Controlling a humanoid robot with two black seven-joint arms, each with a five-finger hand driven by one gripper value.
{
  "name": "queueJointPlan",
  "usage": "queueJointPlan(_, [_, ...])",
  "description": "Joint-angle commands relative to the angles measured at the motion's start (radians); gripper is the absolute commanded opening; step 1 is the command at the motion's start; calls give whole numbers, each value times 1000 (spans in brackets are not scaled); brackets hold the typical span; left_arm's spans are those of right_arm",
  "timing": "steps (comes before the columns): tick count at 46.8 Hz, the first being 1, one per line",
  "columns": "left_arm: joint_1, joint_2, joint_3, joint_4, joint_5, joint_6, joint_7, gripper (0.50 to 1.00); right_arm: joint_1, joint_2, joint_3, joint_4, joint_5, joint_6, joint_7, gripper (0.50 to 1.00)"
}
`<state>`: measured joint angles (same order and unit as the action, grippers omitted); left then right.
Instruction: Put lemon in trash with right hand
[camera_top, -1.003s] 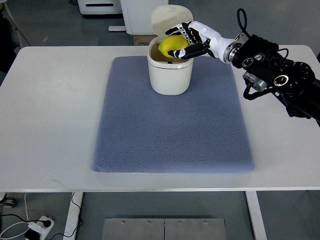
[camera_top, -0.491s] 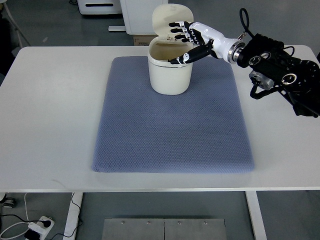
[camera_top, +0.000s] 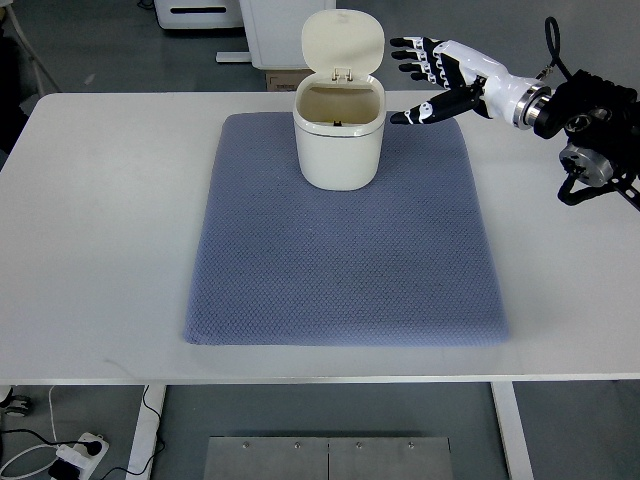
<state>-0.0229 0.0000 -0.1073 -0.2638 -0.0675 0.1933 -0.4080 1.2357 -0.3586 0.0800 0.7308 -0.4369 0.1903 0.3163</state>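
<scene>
A cream trash bin (camera_top: 339, 140) stands upright on the far part of a blue-grey mat (camera_top: 345, 235), its hinged lid (camera_top: 343, 42) flipped up and open. No lemon shows; the bin's inside looks light cream and its bottom is hidden. My right hand (camera_top: 420, 82) is to the right of the bin, above the mat's far right corner, with fingers spread and empty. Its arm comes in from the right edge.
The mat lies on a white table (camera_top: 100, 220). Behind the table stand a white cabinet (camera_top: 275, 30) and a cardboard box (camera_top: 280, 80). A power strip (camera_top: 75, 452) lies on the floor at the lower left.
One second ago my right hand held the lemon over the bin's opening. It let the lemon go into the bin, then drew back to the right with fingers spread.
</scene>
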Motion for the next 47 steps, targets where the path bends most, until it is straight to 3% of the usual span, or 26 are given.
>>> queueJointPlan(1, [0, 0, 0, 0, 0, 0, 0, 1000, -34, -19, 33, 1, 0, 0, 0, 979])
queueJointPlan(22, [0, 0, 0, 0, 0, 0, 0, 1000, -237, -31, 264, -1, 133, -17, -9, 998])
queueJointPlan(47, [0, 0, 0, 0, 0, 0, 0, 1000, -397, -37, 305, 1, 173, -19, -5, 1000])
